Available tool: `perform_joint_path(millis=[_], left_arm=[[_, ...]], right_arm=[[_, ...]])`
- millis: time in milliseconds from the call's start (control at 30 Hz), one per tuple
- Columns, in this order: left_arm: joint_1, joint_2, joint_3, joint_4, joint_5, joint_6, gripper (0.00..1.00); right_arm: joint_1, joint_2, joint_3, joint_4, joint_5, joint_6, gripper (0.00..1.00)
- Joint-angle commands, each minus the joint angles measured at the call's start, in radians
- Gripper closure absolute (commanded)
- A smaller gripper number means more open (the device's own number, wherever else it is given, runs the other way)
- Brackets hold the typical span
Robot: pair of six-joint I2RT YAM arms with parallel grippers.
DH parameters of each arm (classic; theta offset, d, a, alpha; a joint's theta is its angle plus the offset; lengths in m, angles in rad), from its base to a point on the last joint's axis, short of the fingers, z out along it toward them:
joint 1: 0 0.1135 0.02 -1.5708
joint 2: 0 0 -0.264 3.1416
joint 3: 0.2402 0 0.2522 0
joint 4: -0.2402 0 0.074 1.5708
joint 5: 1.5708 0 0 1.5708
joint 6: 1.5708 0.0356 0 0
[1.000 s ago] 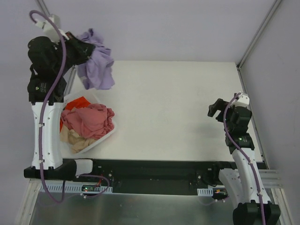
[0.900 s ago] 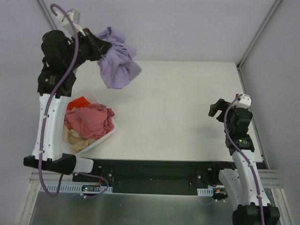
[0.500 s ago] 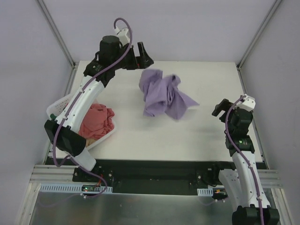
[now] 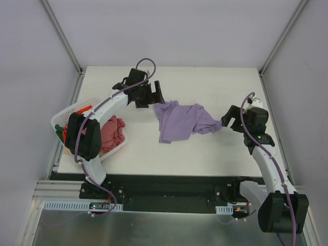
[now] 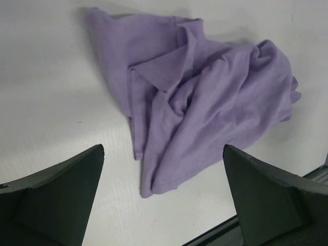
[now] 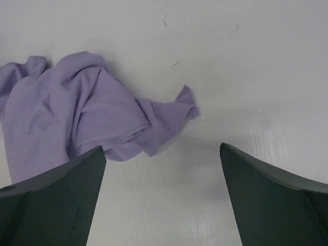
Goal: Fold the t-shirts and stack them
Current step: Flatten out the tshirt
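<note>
Lavender purple cloth t-shirt (image 4: 182,120) lies crumpled and unfolded on the white table (image 4: 215,82), bunched in overlapping folds with one pointed tip trailing out. It sits just ahead of the left gripper (image 4: 155,96) and just ahead of the right gripper (image 4: 227,119), both spread wide and holding nothing. Only the overhead view shows the white plastic laundry basket (image 4: 60,118) behind the left gripper, a salmon pink t-shirt (image 4: 110,133) bunched inside. The wrist views show the lavender creases close up.
</note>
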State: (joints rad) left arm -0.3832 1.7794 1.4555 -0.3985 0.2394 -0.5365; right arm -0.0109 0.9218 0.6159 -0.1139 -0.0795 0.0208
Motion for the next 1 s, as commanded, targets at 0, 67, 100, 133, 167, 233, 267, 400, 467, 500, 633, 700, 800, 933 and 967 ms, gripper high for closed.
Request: perform_joint_path(millis=[0,67,100,133,167,233,267,400,467,500,633,700,800,933,967], left_arm=[[-0.054,-0.031,-0.052,0.072,0.04,-0.028,0.01],[-0.066,-0.026,-0.078,0.085,0.034,-0.029,0.01],[-0.066,-0.018,-0.084,0.093,0.032,-0.031,0.01],[-0.065,-0.008,-0.08,0.096,0.023,-0.028,0.01],[-0.063,0.009,-0.07,0.096,0.021,-0.026,0.01],[-0.051,0.028,-0.06,0.096,0.044,-0.036,0.01],[-0.046,0.032,-0.061,0.102,0.043,-0.046,0.01],[-0.016,0.049,-0.083,0.125,0.018,-0.065,0.01],[0.009,0.061,-0.09,0.127,0.034,-0.08,0.01],[0.02,0.066,-0.098,0.128,0.032,-0.091,0.01],[0.05,0.071,-0.13,0.142,0.003,-0.108,0.01],[0.064,0.069,-0.144,0.147,0.009,-0.112,0.01],[0.081,0.068,-0.165,0.15,-0.003,-0.12,0.01],[0.09,0.074,-0.169,0.156,0.009,-0.108,0.01],[0.09,0.075,-0.169,0.156,0.009,-0.109,0.01]], right_arm=[[0.04,0.086,0.079,0.011,-0.164,-0.013,0.04],[0.096,0.136,0.105,0.011,-0.177,-0.039,0.04],[0.126,0.159,0.12,0.011,-0.18,-0.041,0.04],[0.168,0.187,0.134,0.01,-0.177,-0.039,0.04],[0.211,0.207,0.149,0.011,-0.168,-0.039,0.04],[0.342,0.258,0.174,0.014,-0.146,-0.068,0.04],[0.406,0.285,0.185,0.026,-0.122,-0.093,0.04],[0.636,0.428,0.246,0.075,-0.078,-0.105,0.04],[0.712,0.53,0.315,0.071,-0.051,-0.07,0.02],[0.739,0.57,0.35,0.059,-0.025,-0.059,0.01],[0.856,0.718,0.481,0.043,0.128,0.002,0.05],[0.887,0.768,0.528,0.019,0.213,0.013,0.06],[0.905,0.842,0.59,-0.053,0.3,0.042,0.13],[0.931,0.896,0.62,-0.085,0.351,0.034,0.28],[0.934,0.904,0.62,-0.092,0.357,0.031,0.32]])
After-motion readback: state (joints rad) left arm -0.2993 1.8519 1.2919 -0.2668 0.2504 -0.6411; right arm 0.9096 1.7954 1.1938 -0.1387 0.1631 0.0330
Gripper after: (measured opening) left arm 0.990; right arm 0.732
